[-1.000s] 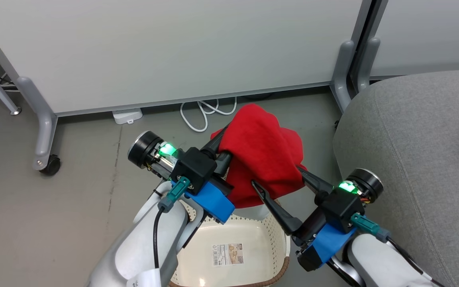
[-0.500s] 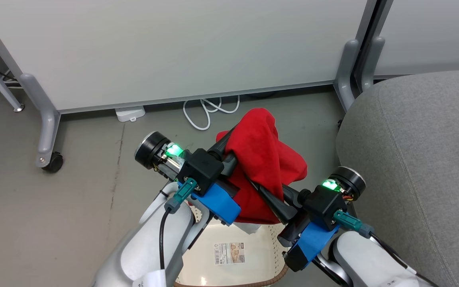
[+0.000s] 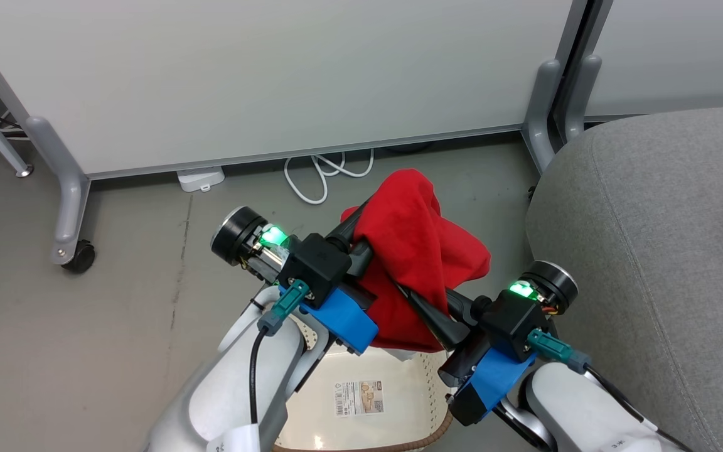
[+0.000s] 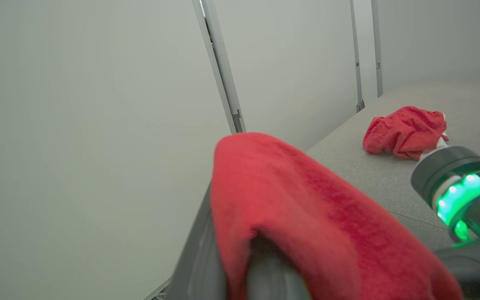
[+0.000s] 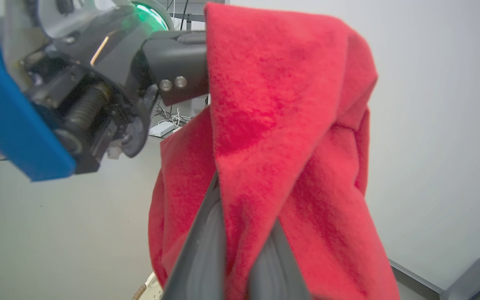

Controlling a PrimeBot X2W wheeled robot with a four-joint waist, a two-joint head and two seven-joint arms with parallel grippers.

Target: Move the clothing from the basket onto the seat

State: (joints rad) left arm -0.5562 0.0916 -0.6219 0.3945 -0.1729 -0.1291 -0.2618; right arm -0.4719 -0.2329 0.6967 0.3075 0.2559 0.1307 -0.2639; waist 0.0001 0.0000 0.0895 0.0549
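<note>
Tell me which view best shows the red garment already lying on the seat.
Left wrist view: the crumpled red garment shows nearly whole on the grey seat. The head view catches just its edge at the right border.

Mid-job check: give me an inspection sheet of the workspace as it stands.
Surface: grey seat, with a crumpled garment lying on it.
Job's things: held garment hangs above the basket; the sticker on the basket's bottom shows.
Clutter: white adapter on the floor.
Grippers: left gripper and right gripper both shut on the held garment.
Cables: white cable looped by the partition.
Surroundings: white partition panels, castor.
</note>
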